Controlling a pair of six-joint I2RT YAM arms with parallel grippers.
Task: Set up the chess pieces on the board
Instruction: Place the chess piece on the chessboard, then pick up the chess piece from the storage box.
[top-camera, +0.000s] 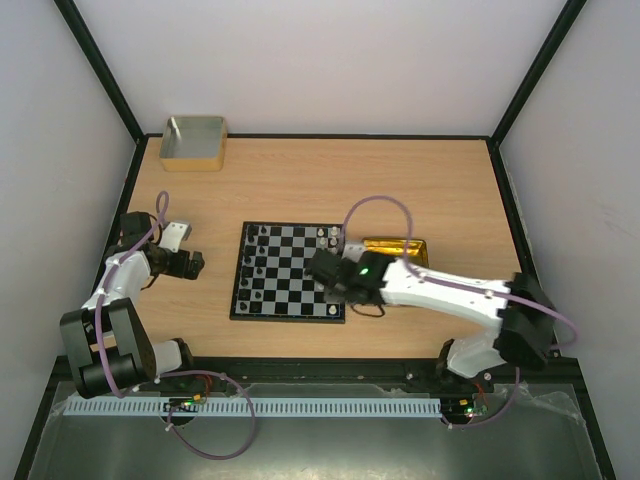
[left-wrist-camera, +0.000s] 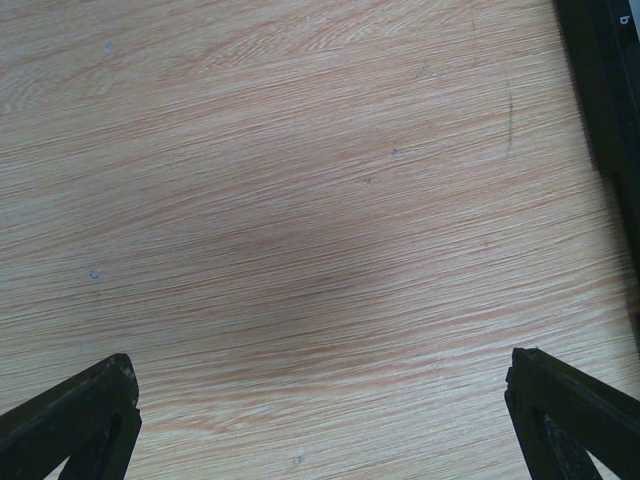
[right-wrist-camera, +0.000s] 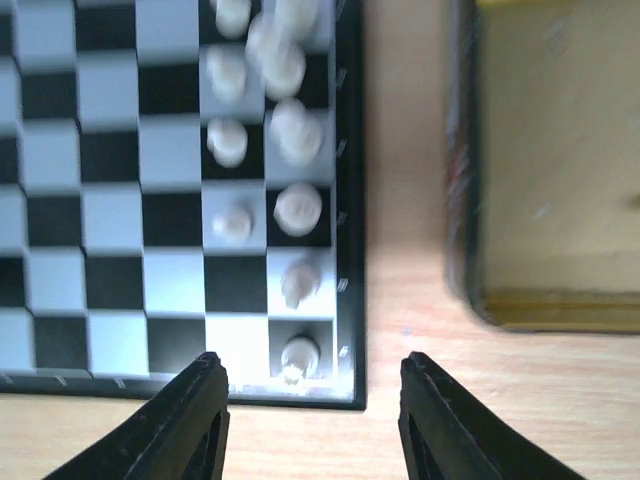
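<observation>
Chess pieces (right-wrist-camera: 298, 208): the cream-white men stand in the two right-hand files of the board (right-wrist-camera: 110, 200) and the black men (top-camera: 256, 262) in the two left-hand files. No pieces show on the middle files. The far end is too blurred to count squares, but both sides look nearly filled.

Right gripper (right-wrist-camera: 312, 405): over the near right corner of the board, fingers apart, nothing clamped. The corner white piece (right-wrist-camera: 298, 357) stands upright on its square just beyond the fingertips and touches neither. Judgement: this reads as an approach to the corner piece, with the jaws opening to grasp it.

Gold tin (right-wrist-camera: 560, 180): on the table just right of the board, not touching it. It is probably where the pieces are to go, but what shows of its inside looks empty.

Left gripper (left-wrist-camera: 320, 358): fingers wide apart over the table (left-wrist-camera: 300, 200), well left of the board, holding nothing. It looks parked there so the right arm has the board to itself.

Grey box (top-camera: 193, 142): far left corner, not involved
</observation>
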